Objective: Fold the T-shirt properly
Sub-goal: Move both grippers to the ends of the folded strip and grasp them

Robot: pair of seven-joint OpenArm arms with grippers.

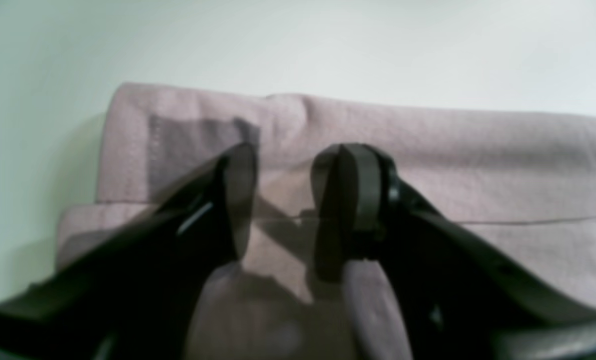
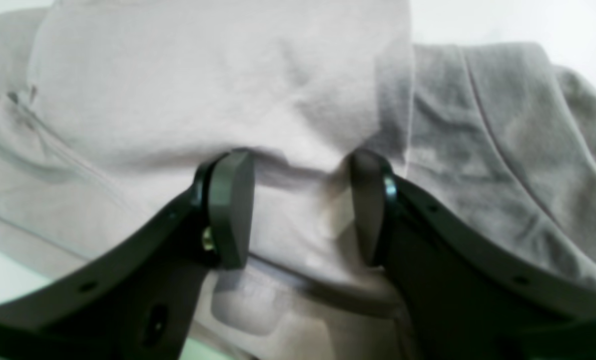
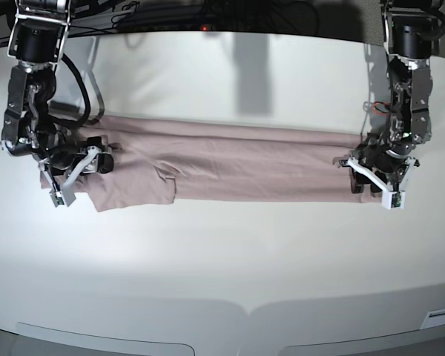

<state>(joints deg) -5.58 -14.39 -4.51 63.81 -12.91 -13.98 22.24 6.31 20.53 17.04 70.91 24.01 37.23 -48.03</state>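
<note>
Pink T-shirt lies in a long folded strip beneath both grippers

In the base view, the T-shirt (image 3: 245,172) stretches sideways across the pale table (image 3: 230,252) as a long, narrow strip. The left gripper (image 3: 367,189) is over the strip's end on the view's right, and the right gripper (image 3: 96,162) is over the bunched end on the view's left. Near that bunched end, a flap of fabric spreads toward the view's bottom.

The left wrist view shows the left gripper's fingers standing apart above layered cloth, with a straight folded edge beyond them. Fabric shows between the fingertips; whether they touch it, I cannot tell.

In the right wrist view, the right gripper's fingers also stand apart, more widely, over wrinkled, overlapping layers. A seam runs down the cloth on the view's right. Contact with the fabric is unclear here too.
</note>
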